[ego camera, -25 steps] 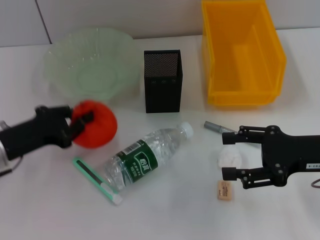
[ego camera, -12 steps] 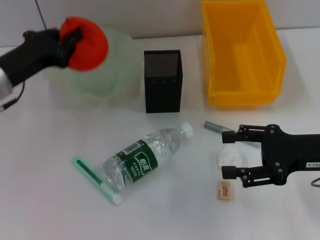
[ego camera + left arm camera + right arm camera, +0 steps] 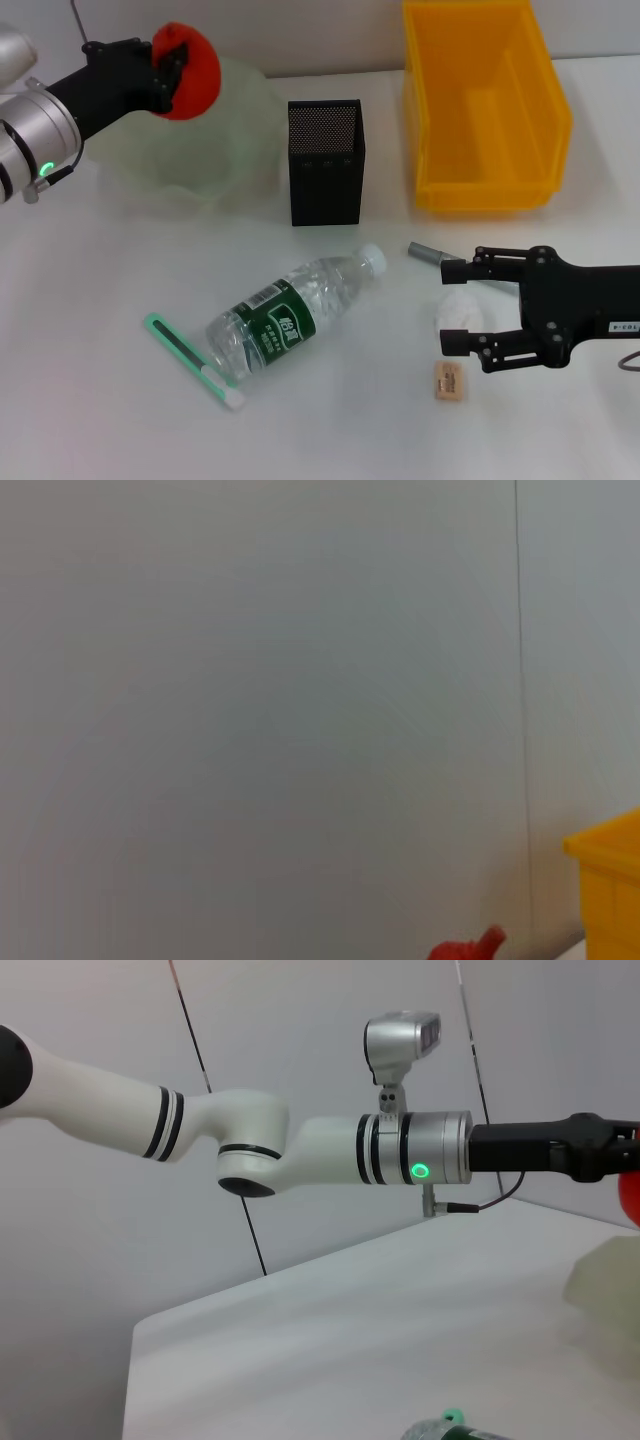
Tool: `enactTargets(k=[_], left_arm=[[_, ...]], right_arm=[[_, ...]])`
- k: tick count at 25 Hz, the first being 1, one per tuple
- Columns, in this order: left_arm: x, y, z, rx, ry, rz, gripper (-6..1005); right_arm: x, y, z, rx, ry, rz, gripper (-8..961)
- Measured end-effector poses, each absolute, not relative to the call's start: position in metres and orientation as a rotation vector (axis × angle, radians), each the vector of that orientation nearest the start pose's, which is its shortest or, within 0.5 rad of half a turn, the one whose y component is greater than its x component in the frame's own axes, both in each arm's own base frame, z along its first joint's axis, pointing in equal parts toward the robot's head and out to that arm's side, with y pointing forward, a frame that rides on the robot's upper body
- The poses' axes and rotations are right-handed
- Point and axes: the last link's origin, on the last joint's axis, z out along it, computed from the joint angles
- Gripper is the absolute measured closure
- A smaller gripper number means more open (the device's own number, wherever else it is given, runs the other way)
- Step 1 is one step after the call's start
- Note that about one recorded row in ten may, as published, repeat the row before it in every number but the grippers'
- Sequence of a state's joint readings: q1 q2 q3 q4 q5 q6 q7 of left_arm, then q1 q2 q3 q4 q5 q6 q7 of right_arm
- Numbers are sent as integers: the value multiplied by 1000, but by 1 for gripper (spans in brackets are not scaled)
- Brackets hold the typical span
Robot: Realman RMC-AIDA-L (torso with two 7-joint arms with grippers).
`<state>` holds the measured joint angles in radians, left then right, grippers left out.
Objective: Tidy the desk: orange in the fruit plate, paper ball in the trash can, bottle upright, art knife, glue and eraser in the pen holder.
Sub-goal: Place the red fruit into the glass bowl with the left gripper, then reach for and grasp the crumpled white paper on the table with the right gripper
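Left claw [image 3: 172,68] around orange [image 3: 190,56]

1. Left arm: raised above the far-left part of the counter, its silver wrist segment with a lit green lamp leading to a black forearm section that reaches toward the far edge.
2. Left gripper [image 3: 172,72]: black fingers closed around the orange [image 3: 192,55], holding it aloft.
3. Right arm: black, entering from the right edge of the counter and lying low over its near-right area.
4. Right gripper [image 3: 456,306]: fingers spread wide apart, one finger [image 3: 462,272] on the far side and the other on the near side of the paper ball [image 3: 462,312], which lies between them.
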<state>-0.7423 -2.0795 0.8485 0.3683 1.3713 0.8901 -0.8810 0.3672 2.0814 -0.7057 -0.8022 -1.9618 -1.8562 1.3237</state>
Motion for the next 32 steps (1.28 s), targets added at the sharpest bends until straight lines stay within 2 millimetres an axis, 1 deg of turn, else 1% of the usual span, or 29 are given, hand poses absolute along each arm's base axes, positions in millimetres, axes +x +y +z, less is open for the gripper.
enactTargets(k=[5, 15, 18, 19, 20, 21, 22, 24, 25, 27, 29, 32], left_arm=[[-228, 436, -13, -2148, -397, -659, 783], [-231, 427, -7, -2158, -371, -716, 396], [-238, 409, 0, -2175, -347, -797, 280], [-238, 409, 0, -2175, -347, -797, 242], [-246, 396, 1, -2188, -342, -820, 203], [-249, 390, 1, -2197, -341, -828, 200], [-249, 390, 1, -2197, -341, -828, 198], [-260, 377, -1, -2214, -356, -826, 192], [-270, 365, -3, -2228, -375, -818, 190], [-280, 353, -5, -2244, -390, -808, 184], [-287, 342, -8, -2263, -404, -799, 179], [-294, 327, -14, -2304, -414, -784, 182]], right_arm=[[273, 270, 24, -2843, 494, 831, 124], [272, 273, 28, -2808, 488, 856, 125], [268, 277, 38, -2778, 498, 883, 125], [266, 279, 43, -2770, 500, 884, 125], [263, 280, 50, -2765, 504, 873, 125], [260, 282, 56, -2766, 514, 851, 125], [257, 285, 63, -2769, 526, 818, 125], [249, 291, 76, -2789, 545, 721, 125], [244, 294, 81, -2799, 551, 665, 125], [231, 300, 92, -2833, 553, 514, 125], [216, 306, 97, -2872, 569, 352, 125], [195, 316, 95, -2907, 597, 100, 125]])
